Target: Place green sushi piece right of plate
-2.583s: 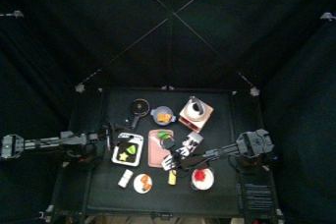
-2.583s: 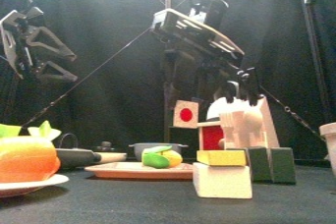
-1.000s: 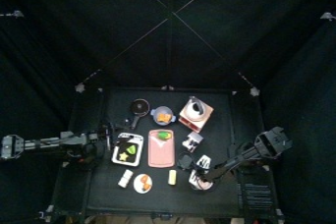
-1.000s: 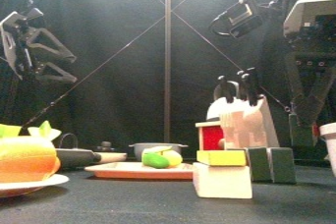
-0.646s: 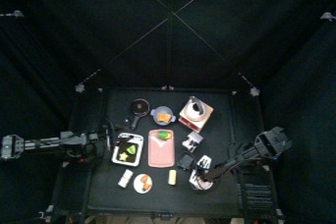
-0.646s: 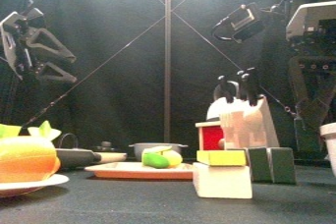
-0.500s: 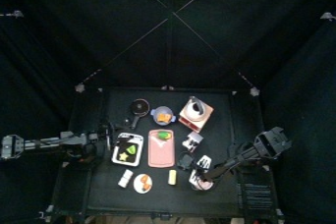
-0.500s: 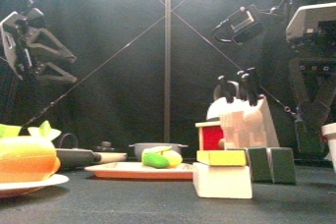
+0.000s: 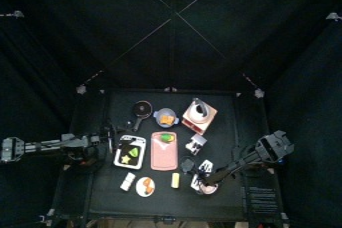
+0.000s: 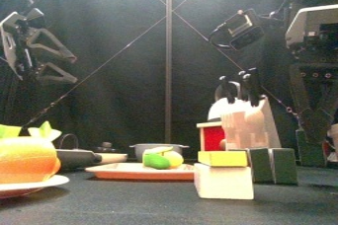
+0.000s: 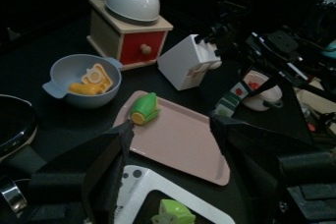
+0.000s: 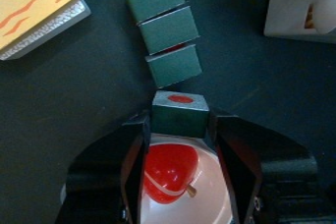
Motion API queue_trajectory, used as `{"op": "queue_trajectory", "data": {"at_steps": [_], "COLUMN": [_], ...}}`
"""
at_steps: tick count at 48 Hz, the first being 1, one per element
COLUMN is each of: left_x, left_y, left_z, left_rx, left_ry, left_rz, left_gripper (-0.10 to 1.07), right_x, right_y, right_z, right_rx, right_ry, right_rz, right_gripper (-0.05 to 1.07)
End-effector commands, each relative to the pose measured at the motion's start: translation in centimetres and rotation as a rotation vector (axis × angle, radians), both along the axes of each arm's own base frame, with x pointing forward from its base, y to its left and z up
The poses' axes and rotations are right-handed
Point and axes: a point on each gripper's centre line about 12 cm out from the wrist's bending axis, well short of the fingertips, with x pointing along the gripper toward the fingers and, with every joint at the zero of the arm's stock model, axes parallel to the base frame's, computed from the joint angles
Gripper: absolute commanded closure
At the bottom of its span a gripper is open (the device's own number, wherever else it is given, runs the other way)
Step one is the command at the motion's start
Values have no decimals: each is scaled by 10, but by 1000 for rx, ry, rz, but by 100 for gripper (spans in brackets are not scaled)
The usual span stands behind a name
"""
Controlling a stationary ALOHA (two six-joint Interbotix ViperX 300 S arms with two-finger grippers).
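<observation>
1. While the left gripper (image 11: 168, 184) idles at the table's 9 o'clock edge, jaws spread and empty, the pink plate (image 9: 164, 154) lies mid-table.
2. Right gripper (image 12: 178, 135): closed, holding the green sushi piece.
3. Green sushi piece (image 12: 180, 111): between its fingertips, at the plate's 4 o'clock.

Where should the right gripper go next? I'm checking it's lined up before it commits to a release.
Probably straight down, then open. The right gripper is closed on the green sushi piece, the one with a red centre, and already grips it. It is already to the right of the pink plate.
</observation>
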Motion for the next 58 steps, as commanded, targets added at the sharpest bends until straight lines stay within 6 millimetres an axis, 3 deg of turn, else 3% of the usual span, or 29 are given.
{"op": "queue_trajectory", "data": {"at_steps": [1,22,43,58], "left_x": [2,2,2,2], "left_y": [1,1,1,1], "left_z": [4,4,4,4], "left_rx": [2,2,4,4], "left_ry": [-14,-14,-13,-13], "left_rz": [2,2,2,2], "left_gripper": [1,1,1,1], "right_x": [3,0,5,5], "right_y": [0,-7,-10,-9], "right_z": [8,-3,-3,-1], "right_rx": [8,-5,8,12], "right_ry": [-25,10,-17,-25], "right_rz": [0,-22,-19,-14], "right_gripper": [40,35,15,14]}}
